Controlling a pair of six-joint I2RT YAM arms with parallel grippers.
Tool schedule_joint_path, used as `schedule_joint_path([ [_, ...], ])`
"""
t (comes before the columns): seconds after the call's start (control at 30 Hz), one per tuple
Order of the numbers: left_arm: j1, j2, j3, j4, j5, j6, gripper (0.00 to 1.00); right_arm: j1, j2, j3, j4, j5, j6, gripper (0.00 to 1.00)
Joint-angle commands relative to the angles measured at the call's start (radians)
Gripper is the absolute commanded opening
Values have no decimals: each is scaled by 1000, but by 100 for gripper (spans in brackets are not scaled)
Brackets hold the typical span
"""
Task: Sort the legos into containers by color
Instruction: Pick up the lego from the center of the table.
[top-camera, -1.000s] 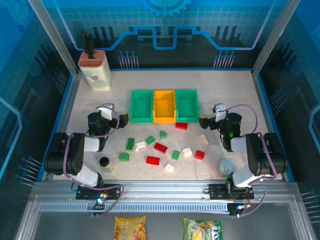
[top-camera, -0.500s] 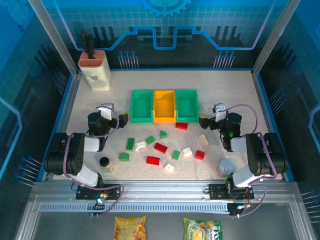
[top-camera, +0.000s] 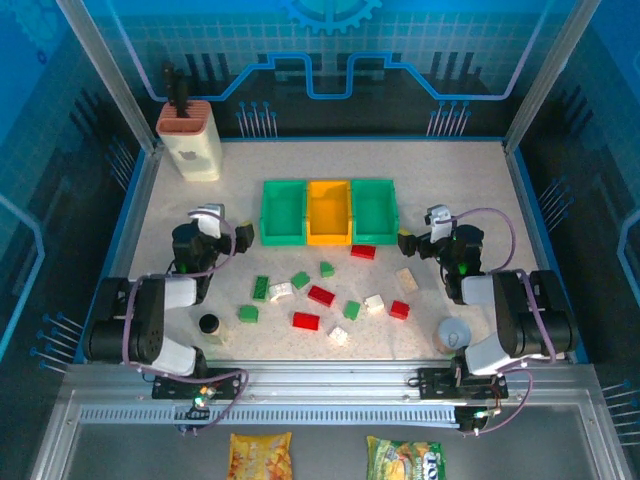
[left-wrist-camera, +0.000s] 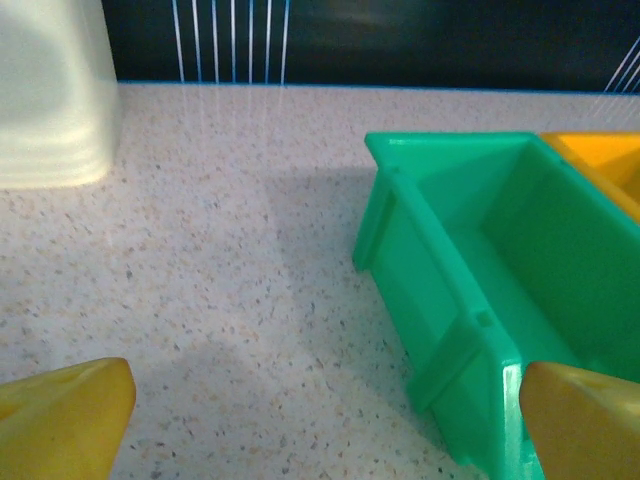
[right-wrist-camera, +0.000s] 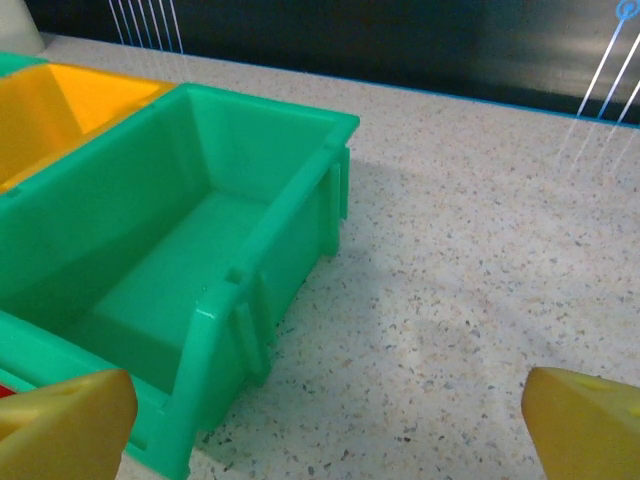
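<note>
**A:** What could go wrong from here?

**B:** Mostly crowding. The bricks (top-camera: 322, 295) lie loose on the worktop (top-camera: 450, 180), between the two end effectors and back toward the arm bases. None is in a bin, as far as I can see. A green brick (top-camera: 261, 288) and a white brick (top-camera: 281, 291) just behind the left end effector (top-camera: 246, 238) may be touching, though the overhead view is too small to be sure. Closing on one could drag the other along.

**A:** And the bins?

**B:** The left green bin (left-wrist-camera: 470, 300) stands just ahead and to the right of the left end effector. The right green bin (right-wrist-camera: 200, 260) stands just ahead and to the left of the right end effector (top-camera: 404, 243), and the orange bin (top-camera: 328, 212) sits between them. A careless swing could shove the joined row.

**A:** How are the arms posed?

**B:** Both are folded low with the elbows back and the wrists aimed at the bins. The fingers of both are spread wide and hold nothing. If both reach for the middle pile together, they could clash. An elbow could also tip the jar (top-camera: 209, 324) or the grey cup (top-camera: 453, 333) behind them.
</note>
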Motion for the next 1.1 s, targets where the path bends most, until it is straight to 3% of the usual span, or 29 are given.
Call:
schedule_joint_path([
  [0.0, -6, -65, 2, -65, -42, -15, 99, 15, -68, 16, -75, 21, -20, 100],
  [0.13, -23, -134, 25, -178, -109, -31, 99, 26, -131, 59, -221, 46, -7, 100],
  [0.27, -32, -207, 104, -408, -181, -99, 99, 51, -186, 80, -326, 100, 16, 100],
  [0.4, -35, -265, 209, -690, -201, -163, 99, 93, -237, 176, -585, 173, 57, 99],
  [0.53, -35, -313, 278, -865, -197, -185, 99, 164, -256, 260, -799, 238, 67, 98],
  [0.87, -35, -362, 516, -1253, -182, -208, 99, 319, -245, 409, -1113, 367, 374, 95],
  [1.07, -33, -378, 628, -1357, -183, -166, 99, 435, -194, 477, -1237, 476, 560, 94],
])
